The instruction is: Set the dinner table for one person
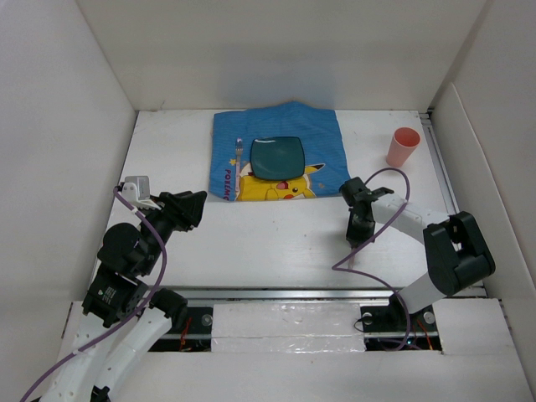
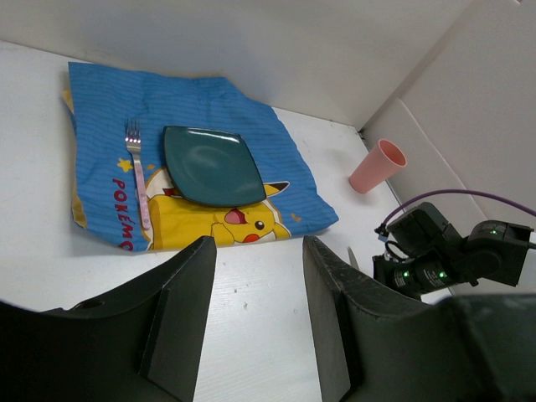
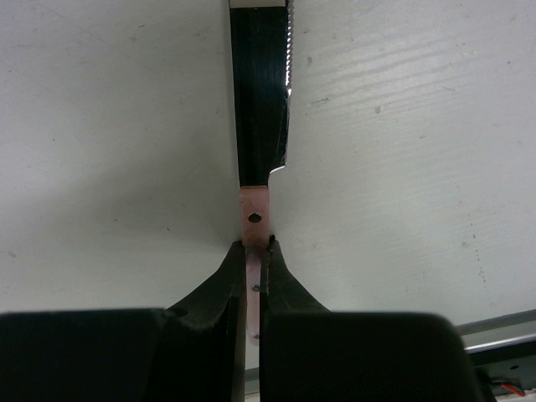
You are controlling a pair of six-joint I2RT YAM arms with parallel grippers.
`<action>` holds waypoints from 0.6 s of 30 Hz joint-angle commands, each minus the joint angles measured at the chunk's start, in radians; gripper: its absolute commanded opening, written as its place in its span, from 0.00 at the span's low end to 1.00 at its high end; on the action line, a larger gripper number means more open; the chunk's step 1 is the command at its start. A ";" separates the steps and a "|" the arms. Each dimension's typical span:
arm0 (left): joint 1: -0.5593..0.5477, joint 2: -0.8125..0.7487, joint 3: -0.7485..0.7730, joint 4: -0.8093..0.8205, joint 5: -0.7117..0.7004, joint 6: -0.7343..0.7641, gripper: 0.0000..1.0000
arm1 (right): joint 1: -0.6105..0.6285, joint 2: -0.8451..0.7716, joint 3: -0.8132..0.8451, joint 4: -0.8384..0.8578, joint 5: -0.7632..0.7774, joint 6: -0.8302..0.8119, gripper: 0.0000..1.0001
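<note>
On the white dinner table [image 1: 276, 243] lies a blue cartoon-printed cloth [image 1: 276, 151]. A dark teal square plate [image 1: 277, 157] sits on it, with a pink-handled fork [image 1: 239, 159] to its left. My right gripper [image 3: 254, 244] is shut on the pink handle of a serrated knife [image 3: 260, 109], whose blade points away over the tabletop. In the top view that gripper [image 1: 360, 228] is in front of the cloth's near-right corner. My left gripper [image 2: 255, 243] stands open with only bare tabletop between its fingers, near the cloth's near-left corner [image 1: 197, 205].
A pink cup [image 1: 403, 147] stands upright at the far right, also in the left wrist view [image 2: 377, 166]. White panels [image 1: 67, 126] wall the table on three sides. A purple cable [image 1: 394, 180] loops over the right arm.
</note>
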State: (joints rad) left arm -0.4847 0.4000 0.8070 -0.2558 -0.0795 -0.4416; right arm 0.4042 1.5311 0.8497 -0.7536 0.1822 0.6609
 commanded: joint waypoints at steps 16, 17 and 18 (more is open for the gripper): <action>-0.005 0.062 -0.011 0.029 0.009 0.035 0.43 | 0.028 0.096 0.575 0.109 0.074 -0.231 0.00; -0.005 0.069 -0.014 0.029 0.007 0.034 0.42 | 0.028 0.148 0.622 0.141 0.051 -0.272 0.00; -0.005 0.074 -0.015 0.029 0.003 0.035 0.42 | 0.019 0.260 0.675 0.131 0.037 -0.282 0.00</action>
State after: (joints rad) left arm -0.4847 0.4599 0.8005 -0.2619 -0.0689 -0.4259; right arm 0.4267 1.6154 1.4269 -0.6861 0.2600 0.4839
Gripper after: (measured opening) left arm 0.425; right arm 0.125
